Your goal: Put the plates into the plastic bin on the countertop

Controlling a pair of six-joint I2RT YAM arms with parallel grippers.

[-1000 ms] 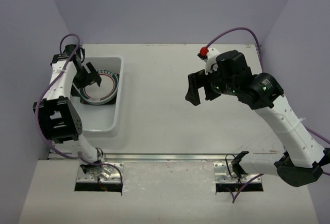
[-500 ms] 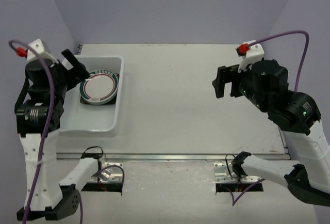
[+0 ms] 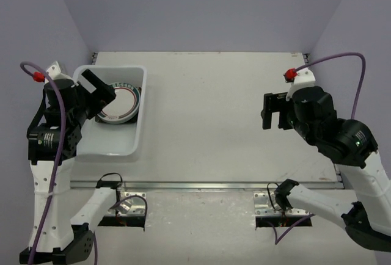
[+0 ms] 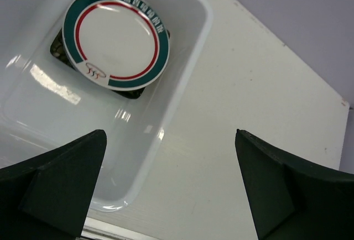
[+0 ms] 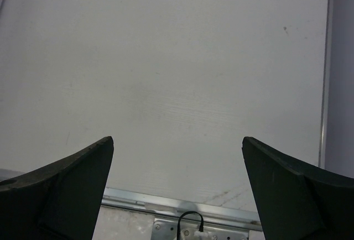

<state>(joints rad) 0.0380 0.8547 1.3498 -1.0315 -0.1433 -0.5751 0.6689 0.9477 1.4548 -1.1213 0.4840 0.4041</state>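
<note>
Three pale lilac walls (image 3: pixel 201 8) close in the countertop (image 3: pixel 208 112), a flat matte white surface that meets the back wall in a straight line and ends at the near side in a metal rail (image 3: pixel 201 185). The plastic bin (image 3: pixel 139 124) sits on its far-left part, left rim close to the left wall, long side running toward the rail. At the bin's far end lie the plates (image 4: pixel 116 38): a round white one with a teal rim and a red ring rests on a black square one (image 4: pixel 60 49) of which only the corners show. A wide stretch of countertop lies between the bin's right wall and the right gripper (image 5: pixel 177 140), which is raised over the right part of the surface, well apart from the bin, jaws spread wide and carrying nothing. The left gripper (image 4: pixel 170 135) hangs above the bin's left part, jaws equally wide and holding nothing, and it covers part of the plates in the overhead view. Purple cables (image 3: pixel 333 57) loop from each wrist toward the side walls, and the arms' mounting brackets (image 3: pixel 119 207) stand just in front of the rail.
</note>
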